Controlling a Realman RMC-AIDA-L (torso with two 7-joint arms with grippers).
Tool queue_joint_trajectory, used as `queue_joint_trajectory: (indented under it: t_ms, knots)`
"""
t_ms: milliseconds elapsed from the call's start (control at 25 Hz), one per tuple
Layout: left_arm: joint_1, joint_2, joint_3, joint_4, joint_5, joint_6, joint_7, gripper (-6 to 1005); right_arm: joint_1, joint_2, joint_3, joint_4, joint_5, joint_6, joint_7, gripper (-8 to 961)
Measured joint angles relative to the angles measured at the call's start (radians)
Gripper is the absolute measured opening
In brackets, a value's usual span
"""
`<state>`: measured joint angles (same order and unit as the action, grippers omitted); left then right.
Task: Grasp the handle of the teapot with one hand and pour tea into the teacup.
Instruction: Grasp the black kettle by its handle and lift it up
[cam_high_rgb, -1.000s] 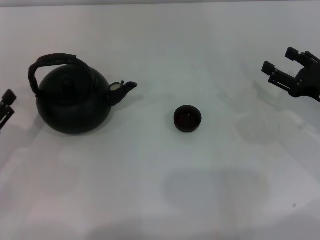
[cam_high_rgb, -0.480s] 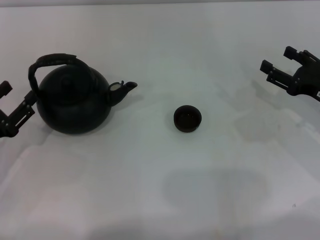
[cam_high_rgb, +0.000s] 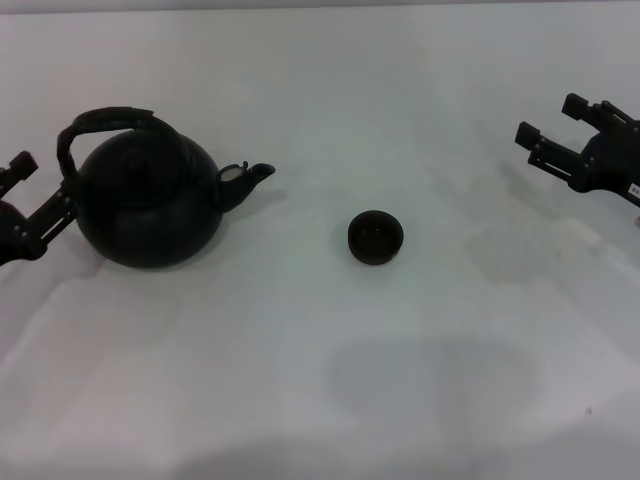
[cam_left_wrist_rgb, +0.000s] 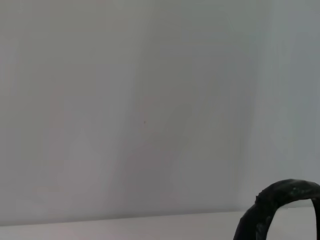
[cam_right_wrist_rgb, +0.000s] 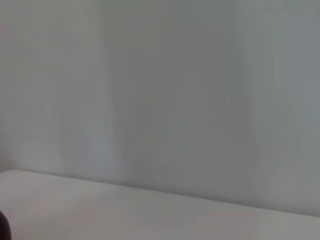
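Teapot (cam_high_rgb: 150, 200) and teacup (cam_high_rgb: 376, 237) on white table (cam_high_rgb: 300, 380) — left claw (cam_high_rgb: 38, 190), right claw (cam_high_rgb: 560, 135) both agape.

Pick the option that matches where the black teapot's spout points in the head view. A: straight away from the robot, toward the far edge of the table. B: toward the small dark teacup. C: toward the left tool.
B: the short spout of the large round black teapot juts from the side facing the small round dark teacup, while the left tool sits on the pot's opposite side.
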<state>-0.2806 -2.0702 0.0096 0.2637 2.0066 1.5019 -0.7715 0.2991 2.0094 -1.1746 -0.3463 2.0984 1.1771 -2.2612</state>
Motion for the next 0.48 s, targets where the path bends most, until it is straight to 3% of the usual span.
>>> queue_joint_trajectory:
  t_ms: [480]
  knots:
    - [-0.051, -0.001, 0.006, -0.006, 0.010, -0.036, -0.039, 706, 0.003, 0.002, -0.004, 0.007, 0.000, 0.001, -0.010, 844]
